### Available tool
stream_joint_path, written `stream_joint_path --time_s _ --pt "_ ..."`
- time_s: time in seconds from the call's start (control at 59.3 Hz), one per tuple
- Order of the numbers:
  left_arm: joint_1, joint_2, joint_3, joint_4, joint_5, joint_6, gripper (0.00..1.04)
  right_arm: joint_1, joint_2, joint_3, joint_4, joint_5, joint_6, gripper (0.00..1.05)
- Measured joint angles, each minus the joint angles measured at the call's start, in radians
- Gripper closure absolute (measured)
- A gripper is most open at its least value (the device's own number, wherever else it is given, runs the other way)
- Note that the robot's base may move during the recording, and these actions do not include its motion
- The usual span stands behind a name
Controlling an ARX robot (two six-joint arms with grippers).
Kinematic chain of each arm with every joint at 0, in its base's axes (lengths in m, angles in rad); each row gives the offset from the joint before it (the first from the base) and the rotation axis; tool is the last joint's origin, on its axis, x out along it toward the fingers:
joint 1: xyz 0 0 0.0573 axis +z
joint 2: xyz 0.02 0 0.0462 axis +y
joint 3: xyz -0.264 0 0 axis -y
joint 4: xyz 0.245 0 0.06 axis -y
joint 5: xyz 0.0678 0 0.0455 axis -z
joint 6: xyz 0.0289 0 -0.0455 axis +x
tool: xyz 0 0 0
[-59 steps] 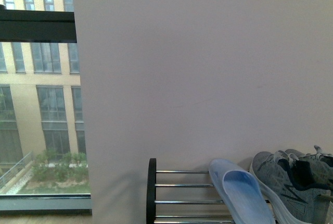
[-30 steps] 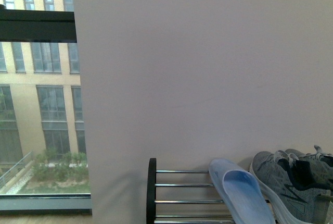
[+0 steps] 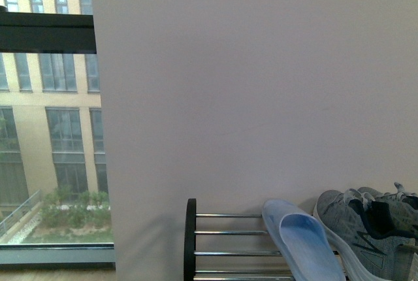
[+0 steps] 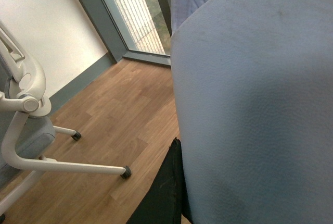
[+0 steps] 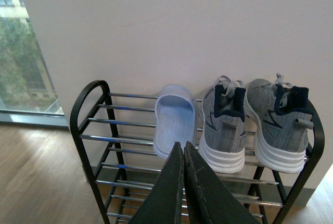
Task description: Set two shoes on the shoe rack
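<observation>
Left claw [image 4: 174, 182] grips the second slide [image 4: 255, 104] to fill the rack [image 5: 88, 104] gap at nine o'clock; right claw [image 5: 183, 153] closed, empty.

wall: plain pale surface [image 3: 261, 85], unmarked, fills most of the front view; evenly lit, faint lilac cast.
window: tall glazed panel [image 3: 49, 137] left of the wall, dark grey frame, heavy crossbar near the top.
outside: beige multi-storey building [image 3: 39, 104] with rows of windows; green shrubs [image 3: 72, 219] and a railing below; daylight.
floor: warm wood-effect planks [image 4: 114, 125], seen in both wrist views.
skirting: grey strip [image 4: 78, 81] along the white wall base, meeting the window frame at the corner.
furniture: office chair base [image 4: 47, 164], pale grey legs, small dark castors on the planks.
</observation>
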Motion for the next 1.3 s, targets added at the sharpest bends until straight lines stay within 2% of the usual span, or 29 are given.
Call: stream_joint_path --time_s 0.641,0.725,0.961,1.299 --pt "0.000 0.000 0.000 0.000 0.000 0.000 1.03 0.000 -0.188 0.000 -0.187 0.000 0.000 1.03" --pt "0.000 0.000 0.000 0.000 0.000 0.000 1.03 0.000 -0.305 0.000 -0.336 0.002 0.000 1.03" --pt "0.000 0.000 0.000 0.000 0.000 0.000 1.03 0.000 -0.350 0.000 -0.355 0.000 0.000 1.03" --pt "0.000 0.000 0.000 0.000 -0.001 0.000 1.03 0.000 -0.352 0.000 -0.355 -0.002 -0.001 0.46"
